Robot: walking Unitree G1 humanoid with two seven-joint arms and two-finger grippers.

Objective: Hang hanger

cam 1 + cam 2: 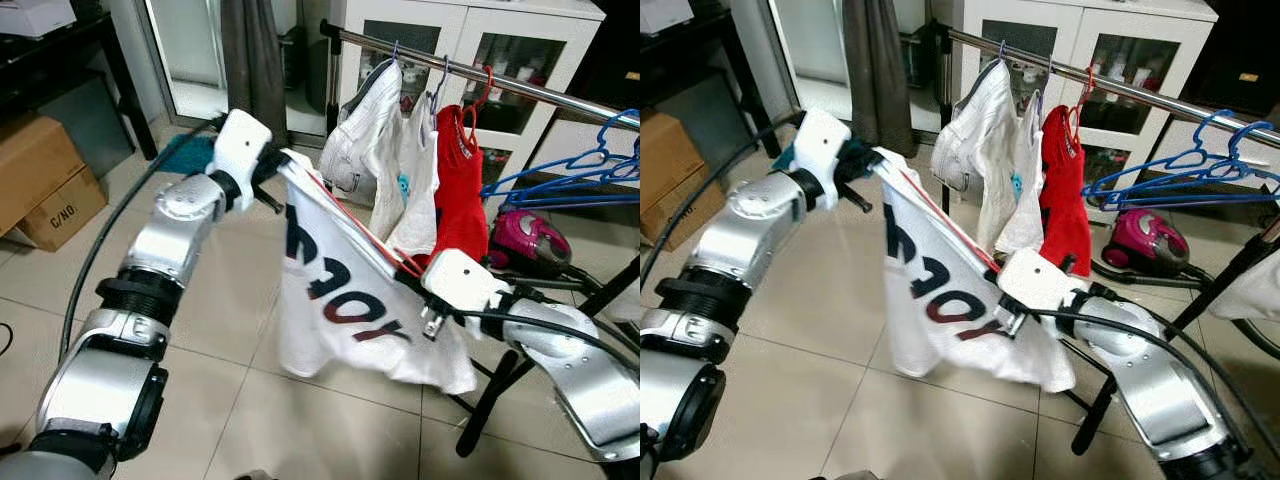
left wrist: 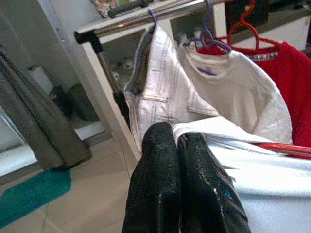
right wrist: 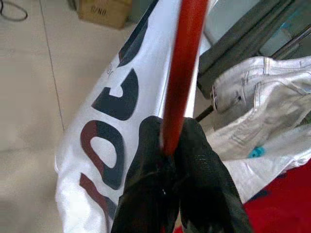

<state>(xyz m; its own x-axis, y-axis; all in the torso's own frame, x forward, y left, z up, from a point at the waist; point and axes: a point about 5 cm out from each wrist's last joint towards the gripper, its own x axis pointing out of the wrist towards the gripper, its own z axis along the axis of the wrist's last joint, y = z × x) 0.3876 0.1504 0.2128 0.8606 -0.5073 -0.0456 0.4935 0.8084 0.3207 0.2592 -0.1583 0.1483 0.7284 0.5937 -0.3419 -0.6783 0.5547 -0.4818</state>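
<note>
Ahead, from the head views, a rail [image 1: 520,82] runs across, its left end carrying white jeans [image 1: 360,130], a white top [image 1: 415,180] and a red top [image 1: 460,190]; blue hangers [image 1: 570,175] hang further along, leaving bare rail between. A pink vacuum [image 1: 530,240] and a box [image 1: 45,185] sit on the tiled floor [image 1: 250,400]. A white shirt [image 1: 350,300] on a red hanger [image 1: 365,235] stretches between both arms, below the rail. By the left wrist view, the left gripper [image 2: 177,145] is pressed together on the shirt's edge, jeans just beyond. By the right wrist view, the right gripper [image 3: 167,148] pinches the hanger's red bar.
</note>
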